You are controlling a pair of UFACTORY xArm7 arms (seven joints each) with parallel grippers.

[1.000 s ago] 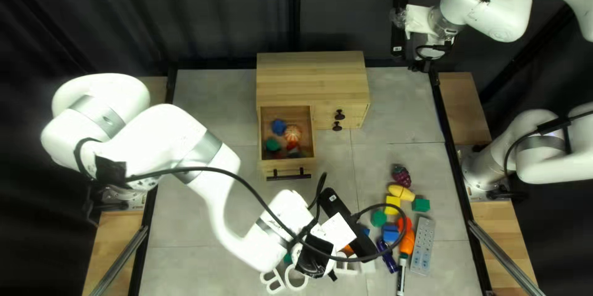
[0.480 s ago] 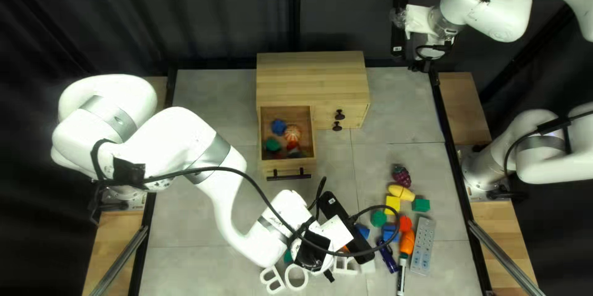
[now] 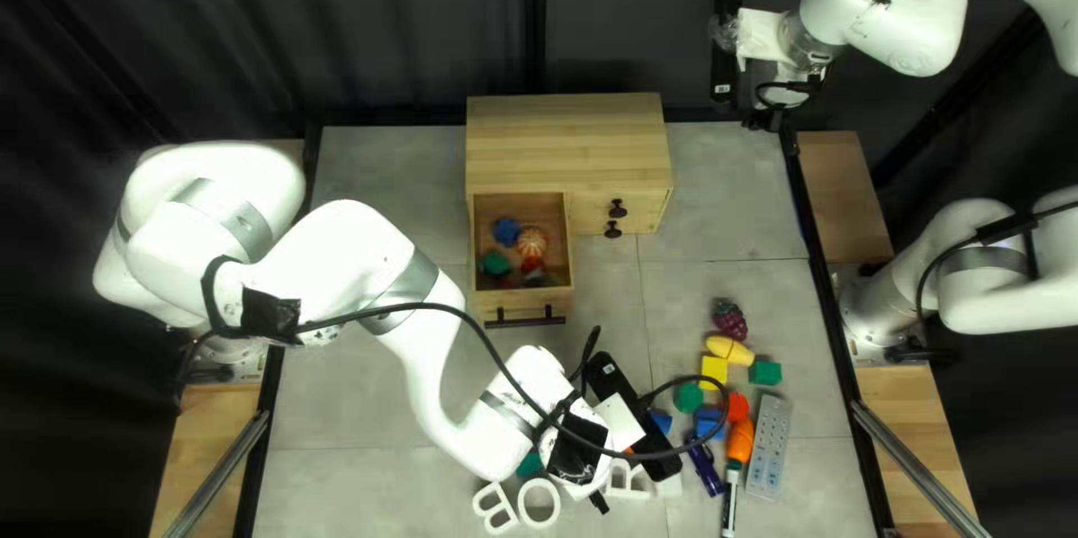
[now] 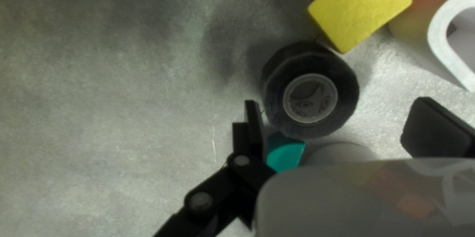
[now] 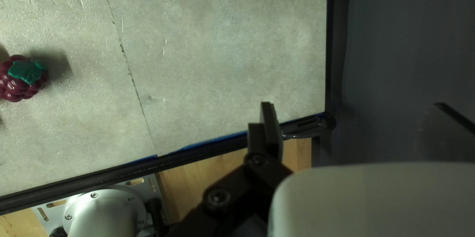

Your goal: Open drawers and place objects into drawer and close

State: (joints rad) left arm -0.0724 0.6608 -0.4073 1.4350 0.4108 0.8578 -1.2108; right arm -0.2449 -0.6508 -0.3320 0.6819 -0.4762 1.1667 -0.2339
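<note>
The wooden cabinet (image 3: 567, 139) has its left drawer (image 3: 489, 300) pulled out, holding blue (image 3: 506, 230), orange-striped, green and red items. My left gripper (image 3: 584, 450) is low over the cluttered front of the table, its fingertips hidden in that view. In the left wrist view, the left gripper (image 4: 341, 125) is open above a black tape roll (image 4: 273, 86); a teal piece (image 4: 284, 154) lies by one finger and a yellow block (image 4: 361, 7) beyond the roll. My right gripper (image 3: 783, 92) hangs raised at the back right; in its wrist view the right gripper (image 5: 363, 120) stands open and empty.
Right of my left gripper lie a raspberry toy (image 3: 730, 321), a yellow toy (image 3: 731, 350), several coloured blocks, an orange-handled tool (image 3: 739, 443), a marker and a grey remote control (image 3: 769, 446). White letters (image 3: 539, 502) lie at the table's front.
My left arm's upper links have swung rightward, and its gripper has shifted and turned slightly, uncovering more of a green piece beside it. The right arm and the drawer have stayed put.
</note>
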